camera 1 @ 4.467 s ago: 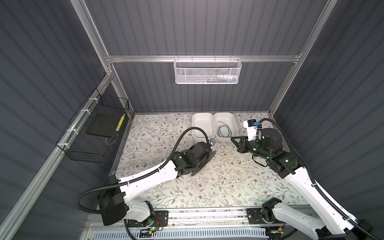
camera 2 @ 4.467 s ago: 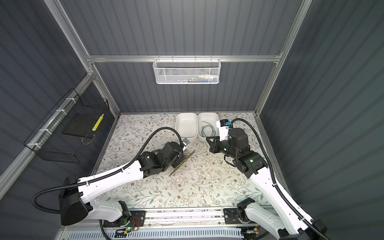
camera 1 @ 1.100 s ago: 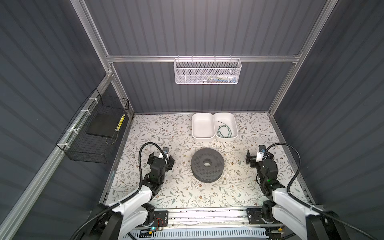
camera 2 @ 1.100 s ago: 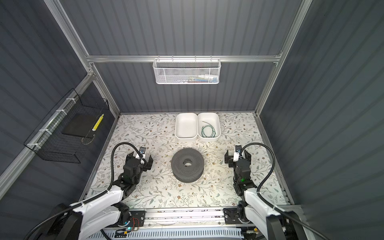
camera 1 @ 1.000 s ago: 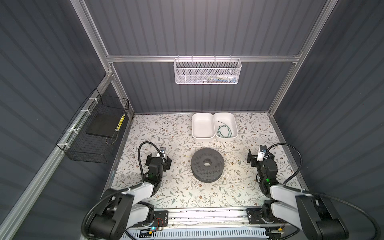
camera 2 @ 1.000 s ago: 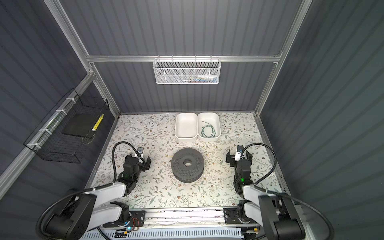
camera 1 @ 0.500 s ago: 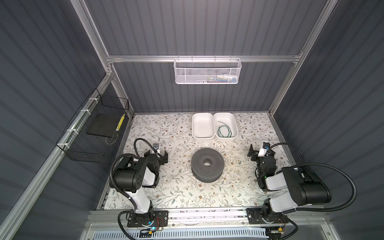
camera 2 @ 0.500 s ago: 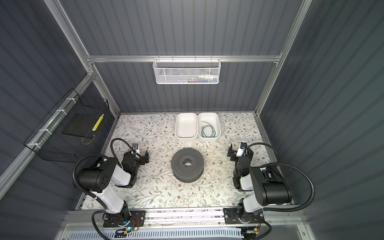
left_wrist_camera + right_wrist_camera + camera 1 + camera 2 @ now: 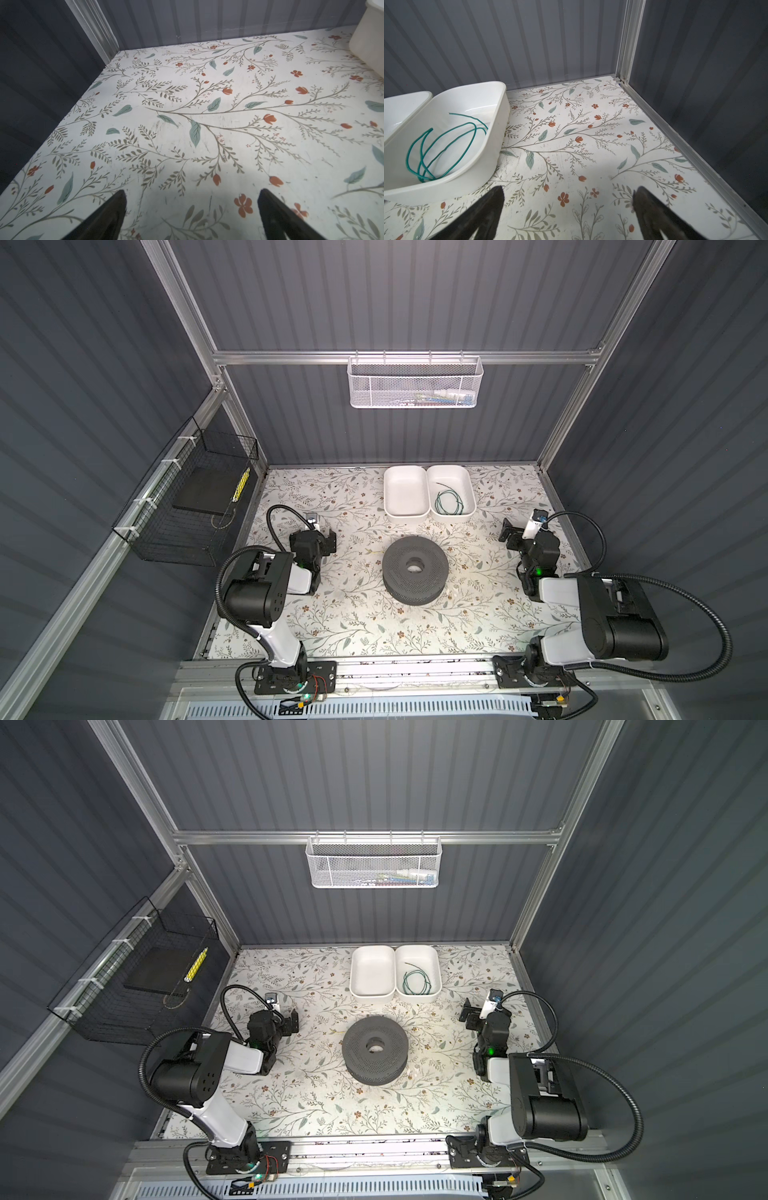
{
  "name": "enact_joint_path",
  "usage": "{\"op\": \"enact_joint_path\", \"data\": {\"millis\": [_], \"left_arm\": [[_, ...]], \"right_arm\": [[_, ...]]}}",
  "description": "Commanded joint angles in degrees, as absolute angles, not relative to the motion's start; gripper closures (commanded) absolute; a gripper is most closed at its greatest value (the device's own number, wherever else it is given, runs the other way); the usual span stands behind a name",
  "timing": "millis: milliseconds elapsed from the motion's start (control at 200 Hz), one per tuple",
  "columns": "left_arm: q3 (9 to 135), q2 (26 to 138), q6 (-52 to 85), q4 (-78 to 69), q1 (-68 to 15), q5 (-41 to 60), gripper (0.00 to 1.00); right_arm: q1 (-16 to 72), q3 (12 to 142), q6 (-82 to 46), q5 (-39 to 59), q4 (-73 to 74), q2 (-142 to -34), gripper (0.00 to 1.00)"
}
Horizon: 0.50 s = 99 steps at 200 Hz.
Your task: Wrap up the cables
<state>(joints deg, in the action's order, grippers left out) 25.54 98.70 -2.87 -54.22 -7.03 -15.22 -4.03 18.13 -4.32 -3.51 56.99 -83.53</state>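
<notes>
I saw left gripper (image 9: 192, 192) spread wide, holding nothing, centre-left in both top views | right gripper (image 9: 568, 188) spread wide, holding nothing, centre-right | green cable (image 9: 449, 502) lay looped in right white tub (image 9: 468, 489), upper centre | yellow cable (image 9: 241, 486) sat in wire basket (image 9: 166, 531), left edge.

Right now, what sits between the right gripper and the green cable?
Between the right gripper and green cable: bare floral mat, then the white tray's wall; the cable lies inside it. Right wrist view shows it.
</notes>
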Motion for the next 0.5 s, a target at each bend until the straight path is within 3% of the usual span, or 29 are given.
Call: {"op": "enact_joint_path", "data": {"millis": [0, 490], "left_arm": [[26.4, 98.5, -1.9, -53.8, -6.7, -16.2, 0.01], [26.5, 98.5, -1.9, -53.8, -6.6, -16.3, 0.01]], "right_arm": [[-4.1, 18.3, -4.9, -2.6, 56.2, -83.6, 0.01], [-3.9, 17.9, -4.6, -2.7, 56.8, -83.3, 0.01]]}}
